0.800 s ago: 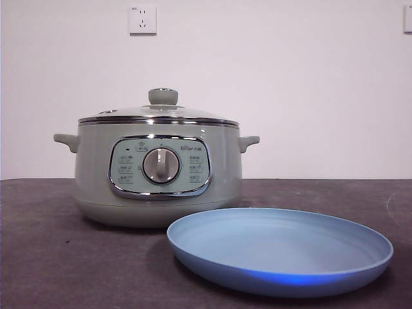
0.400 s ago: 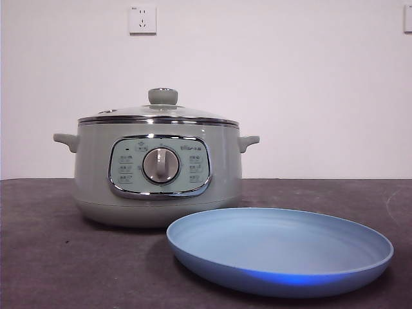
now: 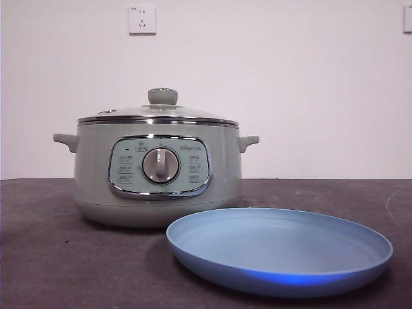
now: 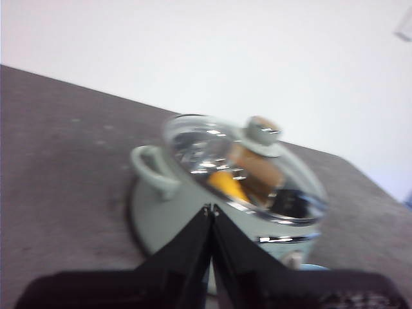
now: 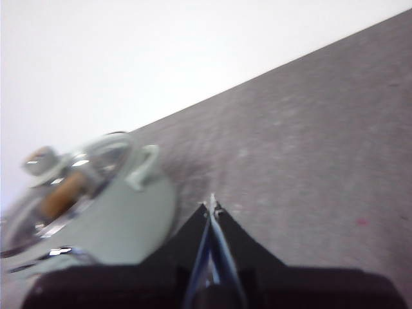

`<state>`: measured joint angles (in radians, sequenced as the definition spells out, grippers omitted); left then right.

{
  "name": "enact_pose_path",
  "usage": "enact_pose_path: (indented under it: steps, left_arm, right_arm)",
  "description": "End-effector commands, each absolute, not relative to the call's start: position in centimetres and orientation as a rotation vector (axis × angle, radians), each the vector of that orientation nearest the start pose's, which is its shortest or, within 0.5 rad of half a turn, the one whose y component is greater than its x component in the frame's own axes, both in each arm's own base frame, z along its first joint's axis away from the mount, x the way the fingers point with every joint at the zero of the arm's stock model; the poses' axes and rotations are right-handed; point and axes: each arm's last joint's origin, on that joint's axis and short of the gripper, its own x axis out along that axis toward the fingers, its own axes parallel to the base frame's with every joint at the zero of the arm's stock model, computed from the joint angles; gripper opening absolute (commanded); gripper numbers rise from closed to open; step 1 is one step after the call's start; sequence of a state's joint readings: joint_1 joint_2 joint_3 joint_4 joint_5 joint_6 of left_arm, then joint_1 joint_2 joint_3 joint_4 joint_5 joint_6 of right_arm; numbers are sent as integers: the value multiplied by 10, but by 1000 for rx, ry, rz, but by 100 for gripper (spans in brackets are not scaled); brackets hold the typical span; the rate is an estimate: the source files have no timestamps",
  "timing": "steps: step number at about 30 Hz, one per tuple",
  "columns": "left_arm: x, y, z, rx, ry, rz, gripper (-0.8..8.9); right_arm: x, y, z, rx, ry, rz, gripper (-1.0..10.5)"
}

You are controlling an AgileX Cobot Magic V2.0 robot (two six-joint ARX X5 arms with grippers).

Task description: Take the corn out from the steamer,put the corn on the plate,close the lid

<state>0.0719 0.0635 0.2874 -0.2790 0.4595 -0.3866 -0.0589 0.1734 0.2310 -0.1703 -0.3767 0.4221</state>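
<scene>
Front view: the sage-green steamer [image 3: 158,174] sits on the dark desk [image 3: 38,257] toward its left side, and the glass lid [image 3: 159,114] is seated on it, pale knob up. The light-blue plate [image 3: 280,251] lies just in front and to the right, near the desk's front edge, bare, its rim overlapping the pot's base from this angle. No arm shows here.

Left wrist view: the left gripper [image 4: 211,209] has its jaws pressed together on nothing and is apart from the pot on its handle side. Through the lid [image 4: 248,164] you can see the corn [image 4: 226,183], a yellow-orange bit inside the steamer [image 4: 187,212], partly masked by glare. It's blurry, so I can't make out kernels or which end tapers.

Right wrist view: the right gripper [image 5: 211,207] is also pinched closed and empty, over bare desk [image 5: 309,141] off to the pot's other side. The steamer [image 5: 122,212] and lid [image 5: 71,180] are smeared by blur.

What could go wrong, I reckon: that knob is small and smooth, so an off-centre pinch might let the glass lid slip and bang down. The glossy cob could roll out of a grip or off the shallow plate too.
</scene>
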Motion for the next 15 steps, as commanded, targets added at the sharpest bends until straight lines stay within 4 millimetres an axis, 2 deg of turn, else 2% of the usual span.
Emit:
enact_pose_path:
  steps: [1,15]
  left_arm:
    - [75,-8,241,-404,142,-414,-7]
    - [83,-14,311,-371,224,-648,-7]
  right_arm:
    - [97,7,232,445,180,364,-12]
    - [107,16,328,337,387,742,-12]
